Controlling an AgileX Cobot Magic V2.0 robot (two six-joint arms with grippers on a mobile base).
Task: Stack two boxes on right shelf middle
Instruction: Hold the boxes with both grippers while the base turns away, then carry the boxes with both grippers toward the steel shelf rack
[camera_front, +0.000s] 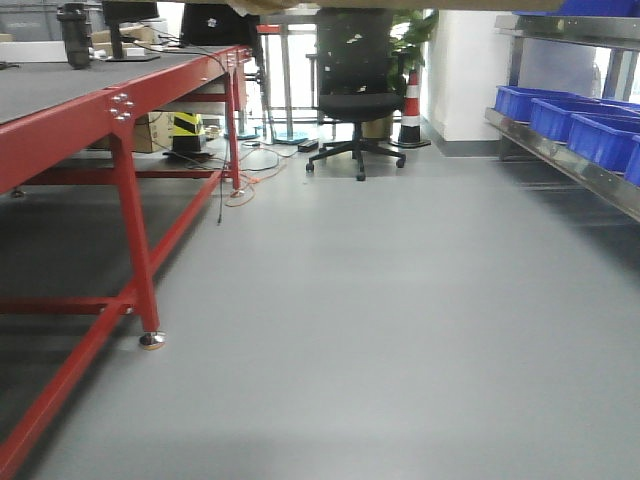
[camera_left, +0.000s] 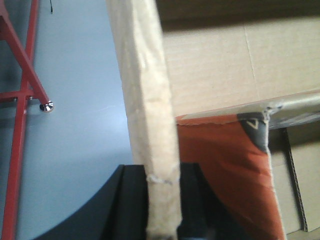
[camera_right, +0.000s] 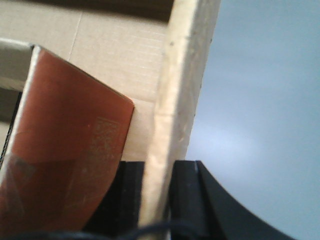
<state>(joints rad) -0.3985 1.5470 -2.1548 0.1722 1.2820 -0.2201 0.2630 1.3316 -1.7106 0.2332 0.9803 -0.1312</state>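
Box (camera_left: 215, 65) walls pinched in my left gripper (camera_left: 162, 200) and right gripper (camera_right: 157, 195); thin cardboard could buckle short of the two-o'clock shelf (camera_front: 580, 172).

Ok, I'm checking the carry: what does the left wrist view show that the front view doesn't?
Only the left wrist: the left gripper, jaws clamped on the wall of a pale cardboard box holding an orange packet. Only the front: blue plastic bins on a grey metal shelf, and a black office chair. Both: the red metal table frame and the grey floor.
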